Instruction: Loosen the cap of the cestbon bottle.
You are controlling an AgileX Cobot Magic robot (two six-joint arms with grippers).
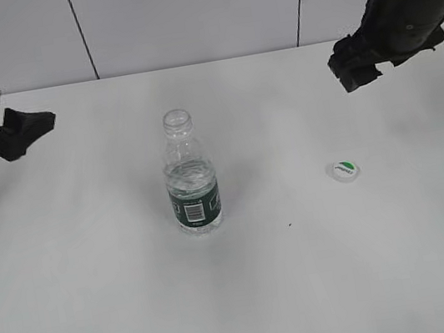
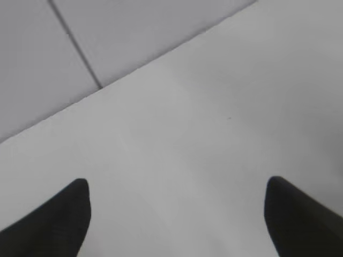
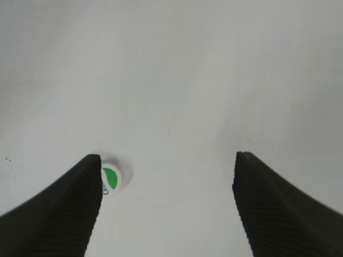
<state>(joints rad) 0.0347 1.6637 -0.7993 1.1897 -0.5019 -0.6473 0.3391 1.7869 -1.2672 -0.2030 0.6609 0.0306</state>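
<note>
The cestbon bottle [image 1: 190, 177] stands upright near the middle of the white table, its mouth open with no cap on it. The cap [image 1: 343, 170] lies flat on the table to the bottle's right, green half-circle up; it also shows in the right wrist view [image 3: 111, 178], partly behind the left finger. My right gripper [image 1: 354, 69] is open and empty, raised above and behind the cap. My left gripper [image 1: 26, 130] is open and empty at the far left, well away from the bottle; its wrist view [image 2: 177, 203] shows only bare table and part of the wall.
The white table [image 1: 100, 304] fills the view, with a pale panelled wall [image 1: 181, 12] along its back edge. A small dark speck [image 1: 290, 225] lies in front of the bottle and cap.
</note>
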